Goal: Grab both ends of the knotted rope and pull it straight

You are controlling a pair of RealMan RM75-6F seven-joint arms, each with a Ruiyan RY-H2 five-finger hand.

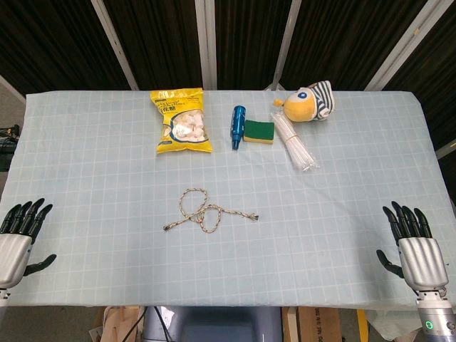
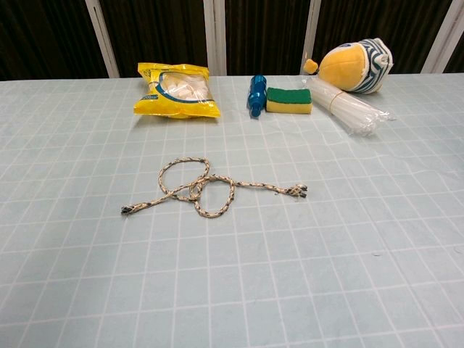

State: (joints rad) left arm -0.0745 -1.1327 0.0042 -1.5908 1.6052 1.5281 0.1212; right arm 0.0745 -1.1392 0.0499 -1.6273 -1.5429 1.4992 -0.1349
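A braided beige rope (image 1: pixel 204 211) lies loosely knotted in the middle of the table, with two loops and both ends free. In the chest view the rope (image 2: pixel 204 188) has its one end at the left and the other at the right. My left hand (image 1: pixel 19 239) hovers at the table's near left corner, fingers spread and holding nothing. My right hand (image 1: pixel 413 246) hovers at the near right corner, also spread and empty. Both hands are far from the rope. Neither hand shows in the chest view.
Along the far side of the checked tablecloth (image 1: pixel 107 178) lie a yellow snack bag (image 1: pixel 182 121), a blue bottle (image 1: pixel 236 126), a green sponge (image 1: pixel 258 131), a clear packet of straws (image 1: pixel 295 141) and a striped plush toy (image 1: pixel 308 103).
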